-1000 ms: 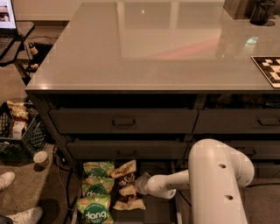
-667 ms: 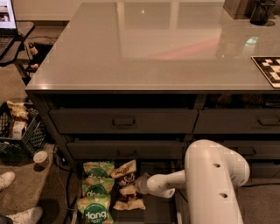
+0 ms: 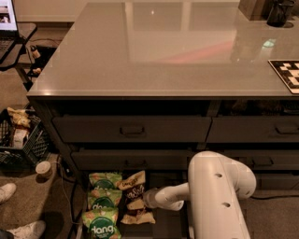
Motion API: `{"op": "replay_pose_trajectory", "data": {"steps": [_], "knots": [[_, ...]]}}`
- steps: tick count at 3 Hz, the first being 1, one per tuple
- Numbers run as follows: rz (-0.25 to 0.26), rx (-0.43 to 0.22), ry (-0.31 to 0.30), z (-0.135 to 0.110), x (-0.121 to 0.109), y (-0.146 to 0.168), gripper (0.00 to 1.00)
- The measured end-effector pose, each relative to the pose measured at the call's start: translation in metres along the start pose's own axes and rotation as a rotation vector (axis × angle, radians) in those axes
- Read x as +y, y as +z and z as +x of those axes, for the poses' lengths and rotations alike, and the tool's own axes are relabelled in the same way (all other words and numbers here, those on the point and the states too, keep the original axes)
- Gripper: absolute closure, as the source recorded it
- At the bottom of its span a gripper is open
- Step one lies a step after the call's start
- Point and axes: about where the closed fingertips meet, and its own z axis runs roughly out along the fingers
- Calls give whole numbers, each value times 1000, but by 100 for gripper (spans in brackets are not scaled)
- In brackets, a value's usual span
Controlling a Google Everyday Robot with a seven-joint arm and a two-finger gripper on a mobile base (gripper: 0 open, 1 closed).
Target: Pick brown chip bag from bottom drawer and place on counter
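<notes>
The bottom drawer (image 3: pixel 164 225) is pulled open at the foot of the cabinet. A brown chip bag (image 3: pixel 135 191) with a dark middle and white script lies in it, to the right of the green bags. Another tan-edged bag (image 3: pixel 136 217) lies just in front of it. My gripper (image 3: pixel 147 199) reaches down into the drawer from the right on its white arm (image 3: pixel 217 196). It is at the right edge of the brown chip bag, touching or nearly touching it. The glossy grey counter (image 3: pixel 163 51) spreads above the cabinet.
Several green "dang" bags (image 3: pixel 102 226) fill the drawer's left side. Shut handled drawers (image 3: pixel 132 129) sit above. A checkered board (image 3: pixel 287 73) and a dark cup (image 3: pixel 279 12) stand on the counter's right. A black crate (image 3: pixel 21 140), a paper cup (image 3: pixel 43 168) and someone's shoes (image 3: pixel 23 229) are on the floor at left.
The arm's white housing has shifted a little to the left. The gripper stays at the brown chip bag, and the bags have not visibly moved.
</notes>
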Motion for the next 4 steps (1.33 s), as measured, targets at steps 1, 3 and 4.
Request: {"op": "replay_pose_trajectory", "data": {"steps": [1,3,4], "knots": [[-4,24,10,11,-1,12,18],[-4,24,10,12,-1,13,65],[-4,24,10,12,-1,13,88]]}}
